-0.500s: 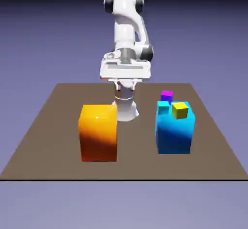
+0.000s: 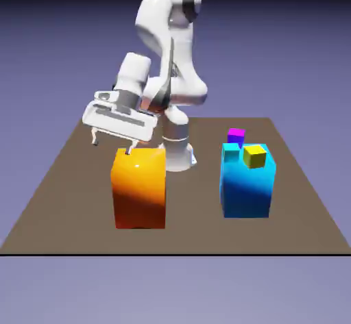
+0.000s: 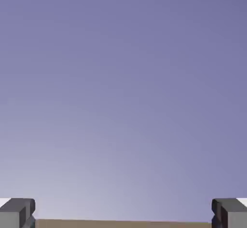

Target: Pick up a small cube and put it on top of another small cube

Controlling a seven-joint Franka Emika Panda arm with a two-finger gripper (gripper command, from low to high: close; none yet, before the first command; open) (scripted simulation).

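Pincer (image 2: 112, 148) spread beside the orange block (image 2: 140, 189), likely to reach the green cube, unseen, perhaps behind that block.

Brown table (image 2: 199, 237), white robot base (image 2: 176, 156), orange block (image 2: 140, 192) and blue block (image 2: 246, 194) standing well apart
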